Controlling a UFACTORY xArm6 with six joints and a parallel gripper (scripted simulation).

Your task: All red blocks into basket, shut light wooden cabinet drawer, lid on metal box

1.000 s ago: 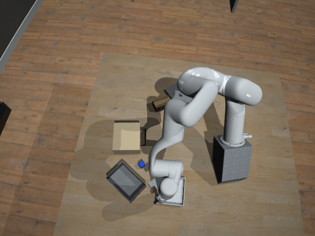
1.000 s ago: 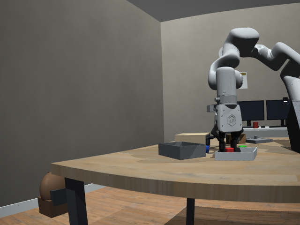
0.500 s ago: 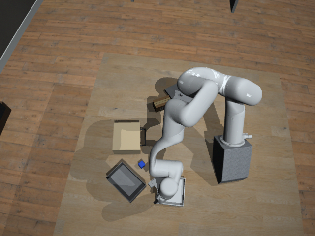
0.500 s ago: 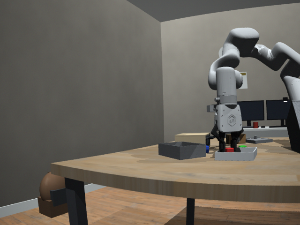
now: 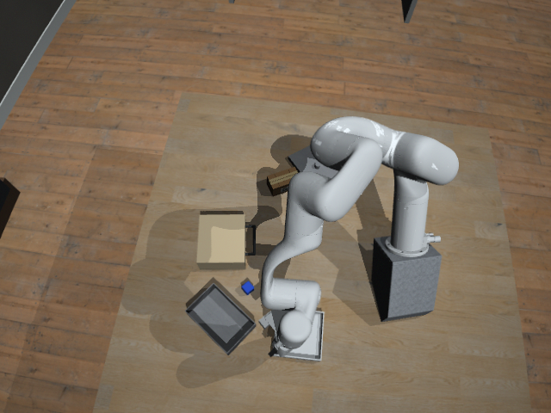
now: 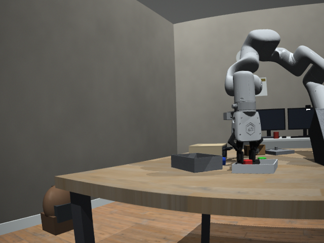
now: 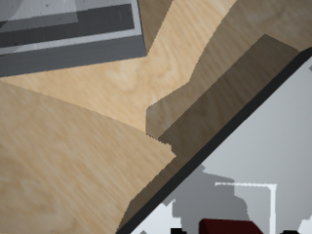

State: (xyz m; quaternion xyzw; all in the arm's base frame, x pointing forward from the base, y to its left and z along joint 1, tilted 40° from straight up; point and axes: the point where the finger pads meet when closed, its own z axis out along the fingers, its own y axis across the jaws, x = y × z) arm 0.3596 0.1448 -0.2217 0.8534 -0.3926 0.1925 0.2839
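My gripper (image 6: 245,159) reaches down into the light grey basket (image 6: 254,166), with its fingers open on either side of a red block (image 6: 247,161). The block rests on the basket floor and also shows at the bottom edge of the wrist view (image 7: 226,226). From above, the wrist hides the gripper and most of the basket. The dark metal box (image 5: 219,317) stands open to the left of the basket. Its lid (image 6: 279,151), with a knob on top, lies far off behind the arm. The light wooden cabinet (image 5: 220,240) shows its dark drawer handle (image 5: 250,240) close against the body.
A blue block (image 5: 247,287) lies on the table between the cabinet, the metal box and the basket. A green block (image 6: 261,158) shows just behind the basket's far rim. A small dark wooden crate (image 5: 280,180) sits under the arm's elbow. The robot base (image 5: 405,284) is on the right.
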